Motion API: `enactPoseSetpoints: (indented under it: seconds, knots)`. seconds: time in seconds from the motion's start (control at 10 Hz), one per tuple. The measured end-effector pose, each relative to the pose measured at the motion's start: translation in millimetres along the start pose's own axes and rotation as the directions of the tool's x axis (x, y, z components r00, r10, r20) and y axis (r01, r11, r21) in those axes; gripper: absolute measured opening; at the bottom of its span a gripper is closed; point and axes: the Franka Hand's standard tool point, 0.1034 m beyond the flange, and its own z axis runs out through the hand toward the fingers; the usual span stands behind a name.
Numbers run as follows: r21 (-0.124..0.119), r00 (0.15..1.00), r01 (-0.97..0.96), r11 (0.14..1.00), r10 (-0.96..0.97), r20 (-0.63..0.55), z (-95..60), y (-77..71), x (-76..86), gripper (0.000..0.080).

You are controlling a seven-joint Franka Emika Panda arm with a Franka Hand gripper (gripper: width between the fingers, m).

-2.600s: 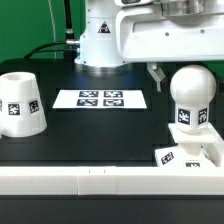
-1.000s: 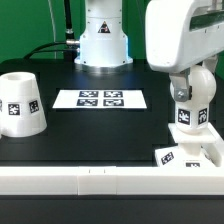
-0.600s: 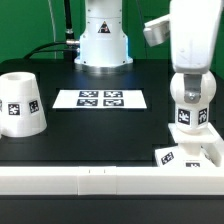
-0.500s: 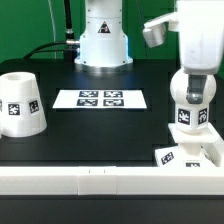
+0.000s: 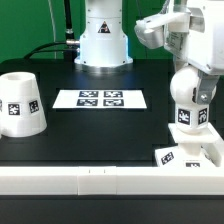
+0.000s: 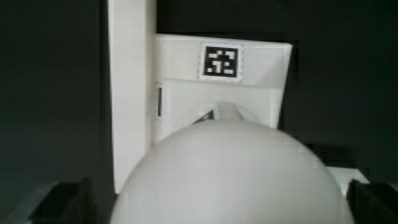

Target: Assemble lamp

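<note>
The round white bulb [image 5: 188,90] stands on the low square base [image 5: 192,150] at the exterior view's right, against the long white rail. My gripper [image 5: 194,74] comes down over the bulb from above and is open around its sides. In the wrist view the bulb [image 6: 222,165] fills the space between my dark fingers [image 6: 68,200], with the tagged base [image 6: 222,85] beyond it. The tapered shade [image 5: 20,103] stands upright at the exterior view's left, far from the gripper.
The marker board [image 5: 100,99] lies flat in the middle of the black table. The long white rail [image 5: 90,181] runs along the front edge and also shows in the wrist view [image 6: 128,70]. The robot's base [image 5: 103,40] stands at the back.
My gripper came down over the bulb and stayed open around it. Since then the hand has been turning, and the bulb's tag has stayed where it was.
</note>
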Motion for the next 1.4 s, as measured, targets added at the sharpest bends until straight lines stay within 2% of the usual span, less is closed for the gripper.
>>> enactPoseSetpoints:
  seconds: [0.1, 0.4, 0.5, 0.7, 1.0, 1.1, 1.2, 1.3, 1.4]
  knots:
    - [0.0, 1.0, -0.004, 1.0, 0.004, 0.0, 0.2, 0.0, -0.3, 0.0576]
    - [0.002, 0.999, -0.042, 0.999, 0.042, 0.0, 0.4, -0.3, -0.8, 0.0577]
    - [0.014, 0.998, -0.063, 0.998, 0.063, 0.003, 0.3, -0.1, -2.5, 0.0577]
    - [0.026, 0.969, -0.246, 0.969, 0.246, 0.007, 0.4, 0.0, -2.7, 0.0577]
    - [0.031, 0.86, -0.511, 0.859, 0.511, 0.01, 0.7, -1.0, -1.5, 0.0577]
    - [0.028, 0.826, -0.564, 0.825, 0.564, 0.007, 0.6, -0.7, -1.2, 0.0577]
    - [0.013, 0.814, -0.581, 0.814, 0.581, -0.005, 0.1, 0.7, 0.9, 0.0578]
    - [0.018, 0.753, -0.658, 0.753, 0.658, -0.002, 1.1, -0.6, 1.7, 0.0578]
    - [0.018, 0.726, -0.687, 0.726, 0.687, -0.001, 1.2, -0.7, 1.7, 0.0578]
